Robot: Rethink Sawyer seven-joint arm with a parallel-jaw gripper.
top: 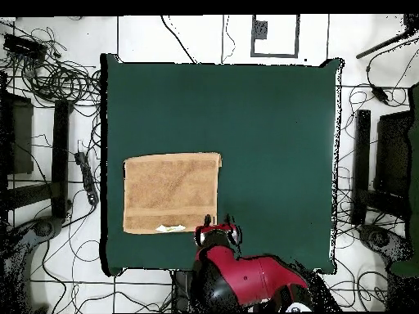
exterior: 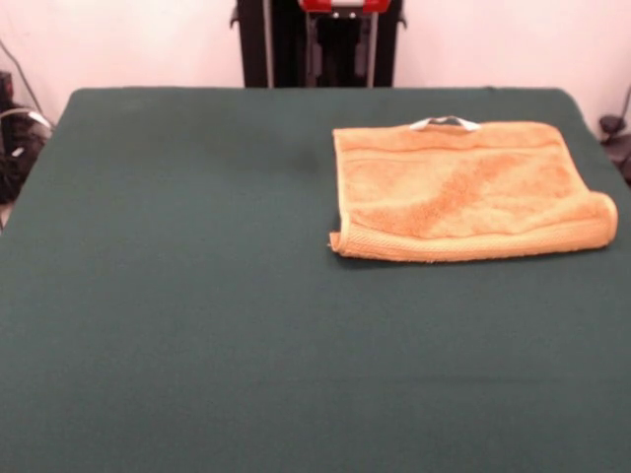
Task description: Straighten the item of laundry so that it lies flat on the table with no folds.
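Though near edge folded under, towel (exterior: 463, 192) rests on table (exterior: 197, 296) — claw (top: 218, 222) beside it.

A robotics lab: a large table draped in dark green cloth (top: 270, 123) stands on a white tiled floor (top: 196, 37), ringed by tangled black cables (top: 57, 78) and black equipment stands (top: 360, 163).

I see the orange-tan terry towel (exterior: 463, 192) (top: 171, 194) lying toward three o'clock on the dark green bench (exterior: 197, 296) (top: 270, 139) in my front view. Its six o'clock edge is folded over; a small white tag (exterior: 446, 123) (top: 170, 228) sits at twelve.
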